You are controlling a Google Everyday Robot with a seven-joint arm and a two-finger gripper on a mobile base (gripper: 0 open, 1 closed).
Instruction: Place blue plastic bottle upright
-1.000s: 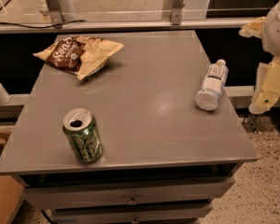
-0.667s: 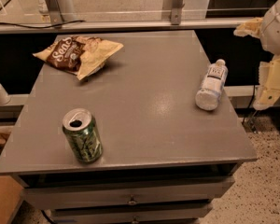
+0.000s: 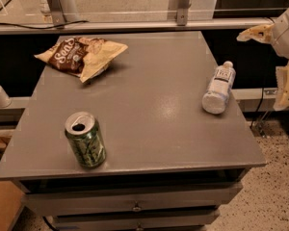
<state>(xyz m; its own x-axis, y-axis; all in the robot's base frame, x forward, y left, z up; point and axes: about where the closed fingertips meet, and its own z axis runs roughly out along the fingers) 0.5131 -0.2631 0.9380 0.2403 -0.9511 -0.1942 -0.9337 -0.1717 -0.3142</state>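
1. Bottle (image 3: pixel 219 88) first, since it lies on the biggest thing here, the grey table (image 3: pixel 149 109). It is on its side near the table's right edge, white cap toward the far side and base toward the near side.
2. The table top is flat and plain, with drawer fronts (image 3: pixel 135 203) under its near edge.
3. The gripper (image 3: pixel 260 71) hangs off the table's right side, past the edge and above the top's level. Its two pale fingers (image 3: pixel 254 32) are spread wide with nothing between them. It is apart from the bottle.
4. A chip bag (image 3: pixel 82 56) lies crumpled at the table's far left corner.
5. A green can (image 3: pixel 85 139) stands upright near the table's front edge, left of the middle, its opened top showing.
6. The bottle again, as the slimmest item: it touches only the table and is well apart from the can and the bag.
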